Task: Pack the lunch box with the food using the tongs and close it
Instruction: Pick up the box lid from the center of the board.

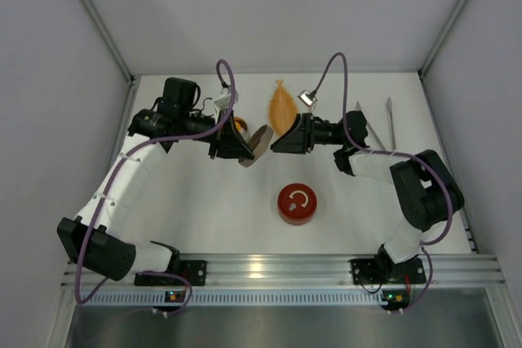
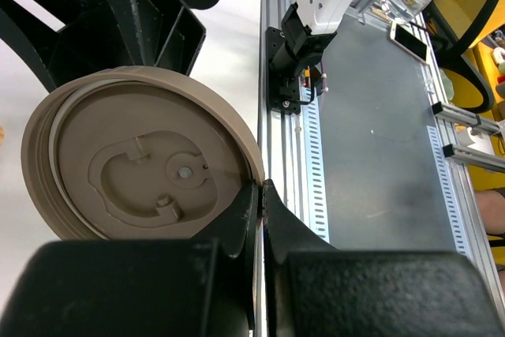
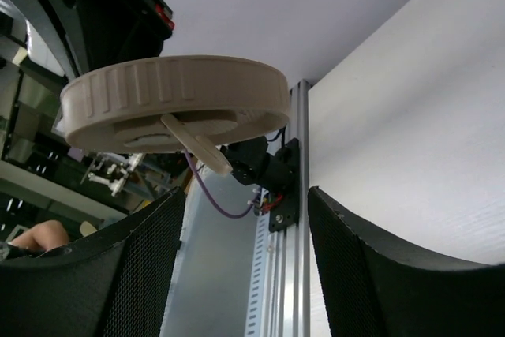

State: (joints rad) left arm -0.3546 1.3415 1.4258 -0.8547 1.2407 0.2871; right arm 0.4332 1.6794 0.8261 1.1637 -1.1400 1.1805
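Observation:
My left gripper (image 1: 245, 151) is shut on the rim of a round beige lid (image 1: 258, 146), holding it up on edge above the table. In the left wrist view the lid's underside (image 2: 142, 167) fills the left half, and my left gripper (image 2: 262, 189) pinches its lower right edge. My right gripper (image 1: 276, 143) faces the lid from the right, open; the lid (image 3: 173, 100) floats ahead of its fingers (image 3: 142, 266) with nothing between them. A small orange piece of food (image 1: 240, 126) peeks out behind the left gripper. The silver tongs (image 1: 391, 124) lie at the back right.
A red round container (image 1: 296, 203) with a white curved handle mark stands on the table in front of both grippers. The flat orange leaf-shaped dish (image 1: 282, 107) lies at the back centre. Grey walls close in the table on three sides.

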